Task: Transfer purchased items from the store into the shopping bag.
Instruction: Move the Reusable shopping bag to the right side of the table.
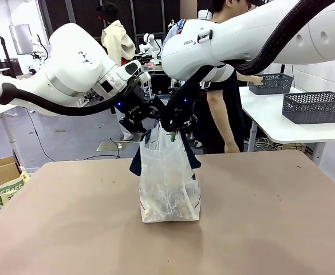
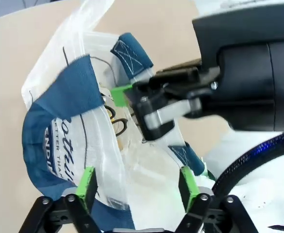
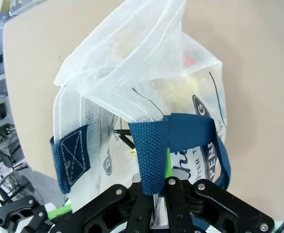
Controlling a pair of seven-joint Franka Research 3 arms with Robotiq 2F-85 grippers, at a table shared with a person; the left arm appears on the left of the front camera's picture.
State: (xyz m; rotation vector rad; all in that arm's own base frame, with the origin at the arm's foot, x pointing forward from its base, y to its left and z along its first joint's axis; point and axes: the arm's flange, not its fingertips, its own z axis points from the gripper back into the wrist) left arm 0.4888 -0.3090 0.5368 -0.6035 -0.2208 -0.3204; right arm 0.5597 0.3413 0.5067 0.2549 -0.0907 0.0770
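**Robot arms met over shopping bag with packing apparently near done**

The whitish plastic bag stood upright at the middle of the brown table, its top gathered beneath both arms. The right tool was clamped shut on one navy strap, pinching the webbing between its green pads and holding that side up. The left tool hung just beside it with its fingers spread wide. The bag's rim and a second strap lay between its pads, gripped by neither. Pale yellowish and dark goods lay heaped in the bottom of the bag, dim through the plastic; what they were could not be made out. A person stood across the table, near another table carrying two dark lattice baskets.

With goods inside and the tabletop around the bag bare, the transfer looked largely complete. Whether more purchases waited elsewhere could not be told. What seemed to come next was for the left tool to close on the second strap while the right tool kept its hold, without tipping the bag.
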